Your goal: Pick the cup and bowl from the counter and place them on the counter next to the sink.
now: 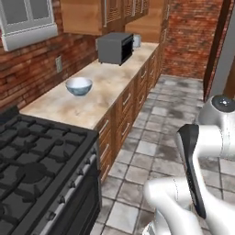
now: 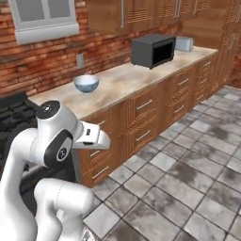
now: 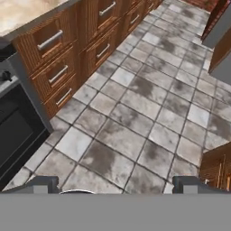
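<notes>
On the counter (image 1: pixel 105 98), toward 11 o'clock in the left base view, the bowl (image 1: pixel 79 86) is sitting upright with its white inside showing and its light blue outside facing the camera. It is resting on the marbled stone with bare worktop all around it, touching nothing else. In the right base view the bowl (image 2: pixel 86 83) is lying at about 11 o'clock, near the back of the counter (image 2: pixel 127 82) below the brick wall.

Further along the same worktop, at about 12 o'clock in the left base view, a dark microwave (image 1: pixel 114 47) is standing well apart from the bowl, and a small toaster (image 1: pixel 137 41) is sitting just beyond it. At 8 o'clock in that view the black stove (image 1: pixel 36 170) is adjoining the near end of the counter.

The arm is hanging folded low over the tiled floor (image 3: pixel 144 103), away from the worktop. In the hand view the camera is looking down at the grey tiles, with wooden drawer fronts (image 3: pixel 58 54) running off toward 11 o'clock. The gripper (image 3: pixel 117 185) is showing at 6 o'clock there; its two dark fingertips (image 3: pixel 43 184) are standing far apart, one near each lower corner, and nothing is lying between them. I cannot make out a cup anywhere in these views.
</notes>
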Robot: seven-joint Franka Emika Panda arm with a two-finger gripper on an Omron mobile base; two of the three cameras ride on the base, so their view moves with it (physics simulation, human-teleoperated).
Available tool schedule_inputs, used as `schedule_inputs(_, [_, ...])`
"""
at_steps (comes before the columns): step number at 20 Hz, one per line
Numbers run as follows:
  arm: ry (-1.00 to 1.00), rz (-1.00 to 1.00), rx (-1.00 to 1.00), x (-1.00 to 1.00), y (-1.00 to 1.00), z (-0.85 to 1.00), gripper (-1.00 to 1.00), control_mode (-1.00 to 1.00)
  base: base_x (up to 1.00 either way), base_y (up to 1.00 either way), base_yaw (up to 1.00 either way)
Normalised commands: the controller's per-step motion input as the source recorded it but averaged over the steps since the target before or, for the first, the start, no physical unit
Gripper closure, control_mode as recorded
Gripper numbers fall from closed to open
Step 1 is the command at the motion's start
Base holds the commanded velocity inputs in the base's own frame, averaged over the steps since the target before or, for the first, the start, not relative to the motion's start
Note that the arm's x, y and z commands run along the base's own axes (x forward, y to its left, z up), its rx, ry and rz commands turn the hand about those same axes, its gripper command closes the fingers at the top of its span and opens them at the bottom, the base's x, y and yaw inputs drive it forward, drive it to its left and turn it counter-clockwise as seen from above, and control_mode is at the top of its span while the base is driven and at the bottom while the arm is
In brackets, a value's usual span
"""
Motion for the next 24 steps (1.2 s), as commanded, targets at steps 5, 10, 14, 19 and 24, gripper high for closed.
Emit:
schedule_inputs(5, [0.00,0.00,0.00,0.00,0.00,0.00,-1.00,1.00,1.00,-0.34,0.28])
schedule_inputs(10, [0.00,0.00,0.00,0.00,0.00,0.00,-1.00,1.00,0.63,-0.84,0.24])
schedule_inputs(14, [0.00,0.00,0.00,0.00,0.00,0.00,-1.00,1.00,0.41,-0.91,0.31])
schedule_inputs(19, [0.00,0.00,0.00,0.00,0.00,0.00,-1.00,1.00,0.27,-0.47,0.43])
schedule_inputs(24, [0.00,0.00,0.00,0.00,0.00,0.00,-1.00,1.00,0.00,-0.01,0.65])
